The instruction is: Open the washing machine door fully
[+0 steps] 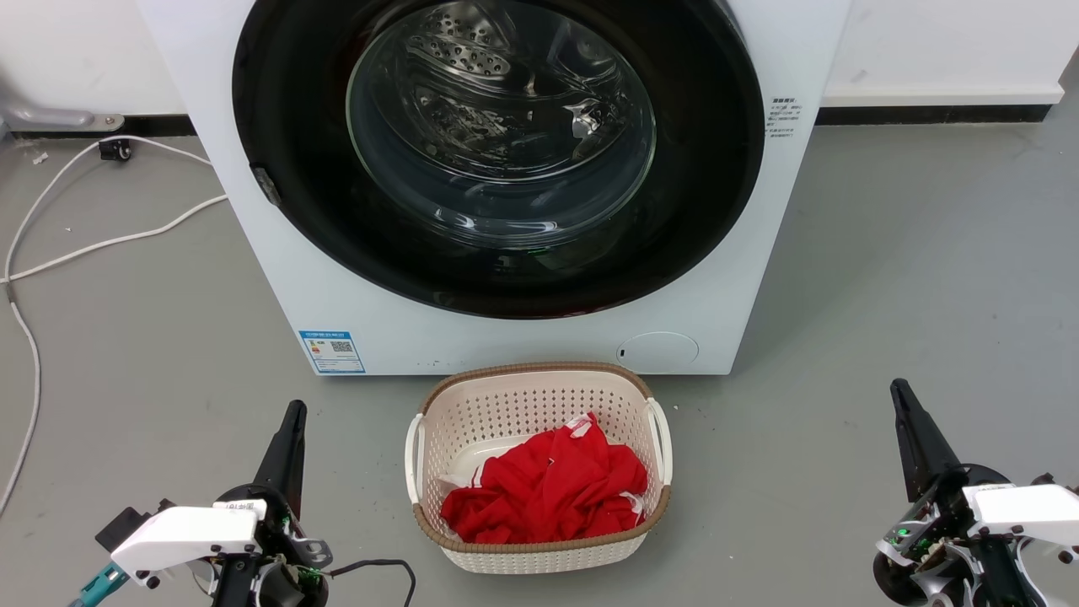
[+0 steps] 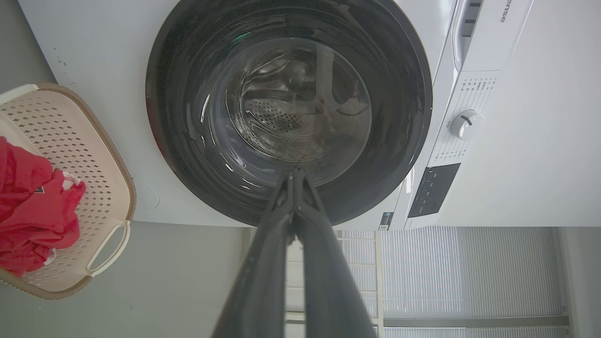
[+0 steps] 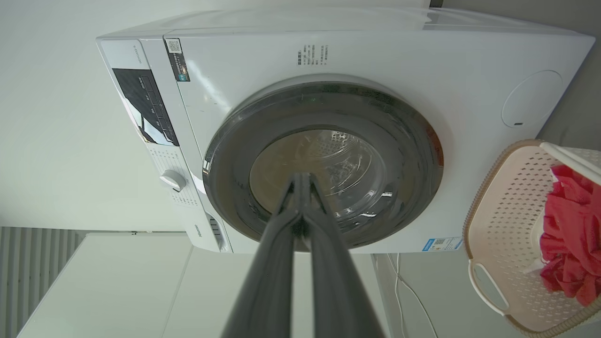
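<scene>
Facing the shut washing machine door [image 1: 497, 152], glossy black rim around bulging clear glass, left gripper [image 1: 295, 408] and right gripper [image 1: 899, 388] each show 2 fingers pressed together.

Both arms low, both pairs of fingers pressed together

In the head view the left gripper [image 1: 295, 410], two long dark tapering fingers on a round black hub, sits at 7 o'clock, its tips aimed at 12 and leaning slightly toward 1, and the white plastic casing of the left wrist [image 1: 185, 534] lies at its base; the right gripper [image 1: 899, 389], a matching dark pair, sits at 4 o'clock leaning toward 11, by the white plastic casing of the right wrist [image 1: 1024, 506]; in each wrist view the fingers [image 2: 260, 272] [image 3: 265, 272] rise from 6 o'clock and meet, tips touching, at centre
</scene>
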